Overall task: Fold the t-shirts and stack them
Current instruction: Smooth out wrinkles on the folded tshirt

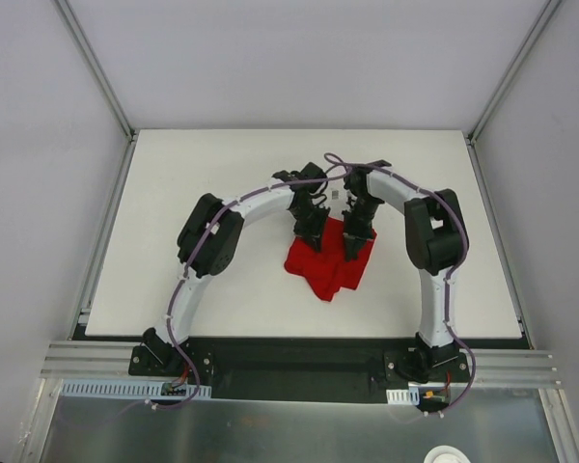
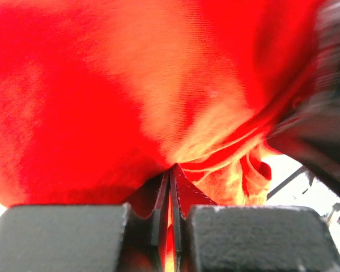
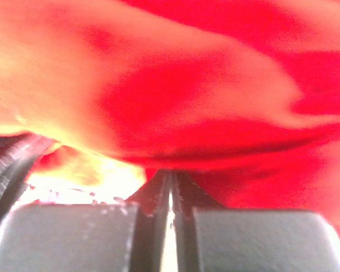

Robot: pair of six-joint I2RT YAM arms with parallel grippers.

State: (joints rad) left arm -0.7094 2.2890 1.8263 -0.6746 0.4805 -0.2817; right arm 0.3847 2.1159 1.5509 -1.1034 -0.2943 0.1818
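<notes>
1. White table (image 1: 222, 174): the work surface. One garment lies near its middle, between the ends of my two arms.
2. Red t-shirt (image 1: 330, 275): soft cloth in a rumpled, irregular heap, one corner pointing towards my bases. No flat rectangle, straight crease or stack can be seen, and no second shirt is in view. I judge the task to be at an early stage, with the folding unfinished and the stacking not begun.
3. Left pincer (image 1: 311, 231): lowered onto the far left edge of the heap. My left wrist view shows its jaws pressed fully together with a ridge of red fabric nipped between them, so this pincer has hold of the shirt.
4. Right pincer (image 1: 357, 241): lowered onto the far right edge, near the left one. Its jaws are likewise closed tight, and red cloth fills my right wrist view down to their tips. A fold appears caught there, though blur makes the bite less plain.
5. Fingers (image 2: 62, 238): dark blocks at the foot of each wrist view, with no gap showing between the pairs.
</notes>
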